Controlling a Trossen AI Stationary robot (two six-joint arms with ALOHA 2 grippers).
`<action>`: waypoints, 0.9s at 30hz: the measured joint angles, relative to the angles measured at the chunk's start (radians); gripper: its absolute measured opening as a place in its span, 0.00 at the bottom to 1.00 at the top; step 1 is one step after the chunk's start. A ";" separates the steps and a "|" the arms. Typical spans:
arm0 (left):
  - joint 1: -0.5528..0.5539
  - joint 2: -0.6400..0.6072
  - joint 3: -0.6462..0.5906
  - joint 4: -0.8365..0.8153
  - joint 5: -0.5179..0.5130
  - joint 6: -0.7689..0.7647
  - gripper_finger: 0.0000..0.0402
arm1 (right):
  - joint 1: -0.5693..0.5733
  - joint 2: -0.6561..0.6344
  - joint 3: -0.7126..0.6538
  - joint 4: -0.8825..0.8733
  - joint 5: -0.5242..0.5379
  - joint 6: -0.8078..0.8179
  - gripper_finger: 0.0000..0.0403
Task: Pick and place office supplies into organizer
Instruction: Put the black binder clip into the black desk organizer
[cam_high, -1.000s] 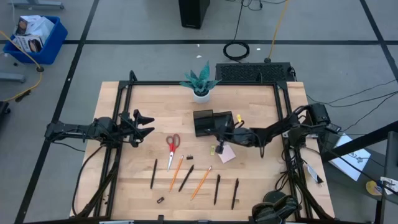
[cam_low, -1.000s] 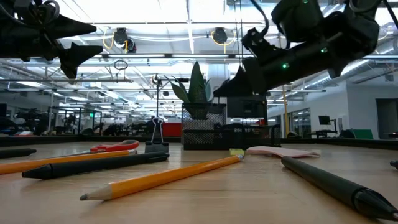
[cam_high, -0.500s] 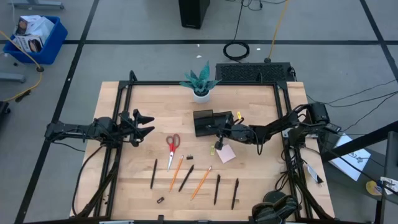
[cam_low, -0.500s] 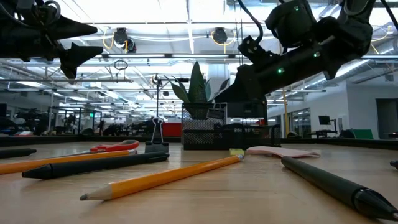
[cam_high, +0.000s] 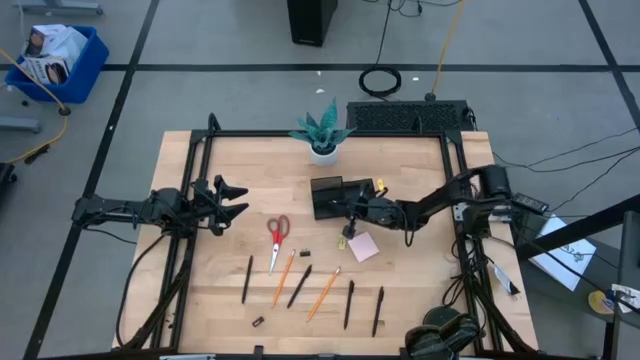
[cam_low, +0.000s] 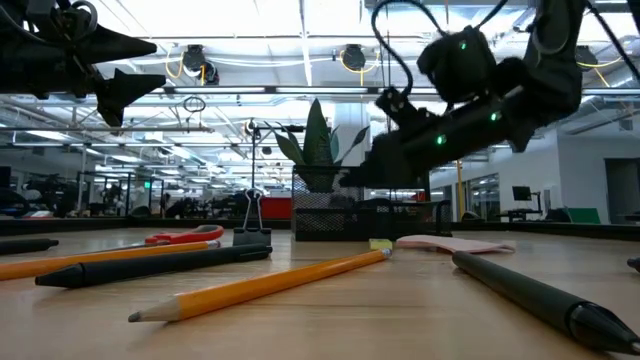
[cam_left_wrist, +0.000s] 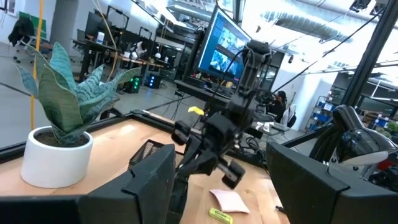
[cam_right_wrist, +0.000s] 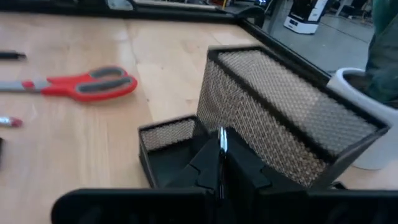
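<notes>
The black mesh organizer (cam_high: 330, 195) (cam_right_wrist: 280, 112) stands mid-table. My right gripper (cam_high: 351, 209) (cam_right_wrist: 219, 149) hovers, shut, just over its lower compartment (cam_right_wrist: 166, 137); a thin silvery strip shows between the fingertips, apparently a small clip. My left gripper (cam_high: 236, 200) (cam_low: 150, 62) waits open above the table's left part. Red-handled scissors (cam_high: 277, 236), black pens (cam_high: 247, 279), orange pencils (cam_high: 323, 292), a pink sticky pad (cam_high: 363, 246) and a yellow-green clip (cam_high: 342, 241) lie flat on the wood. My right gripper pinches a small clip by a thin silvery edge (cam_right_wrist: 221, 138) between its two fingertips. The fingers come slanting down from the table's right side. The clip is lifted clear, over the organizer's lower compartment; the fingers hide the rest of it.
A white pot with a teal plant (cam_high: 322, 137) stands beyond the organizer near the far edge. A black binder clip (cam_low: 250, 222) stands upright near the scissors; another small clip (cam_high: 258, 322) lies near the near edge. Bare wood lies between the left gripper and the scissors.
My right gripper has moved slightly toward the table's far side, at the organizer, and has come down until its tips are level with the organizer's top. It has stayed shut. The left arm has kept still.
</notes>
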 joint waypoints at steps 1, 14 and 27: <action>0.000 0.000 0.000 0.000 0.000 0.000 0.64 | 0.000 0.014 0.000 0.015 0.000 -0.010 0.03; 0.000 0.000 0.000 0.002 0.000 0.000 0.64 | 0.022 0.031 0.000 0.066 -0.010 -0.042 0.28; 0.000 0.000 0.000 -0.003 0.000 -0.001 0.64 | 0.166 0.025 0.029 0.214 -0.212 -0.139 0.35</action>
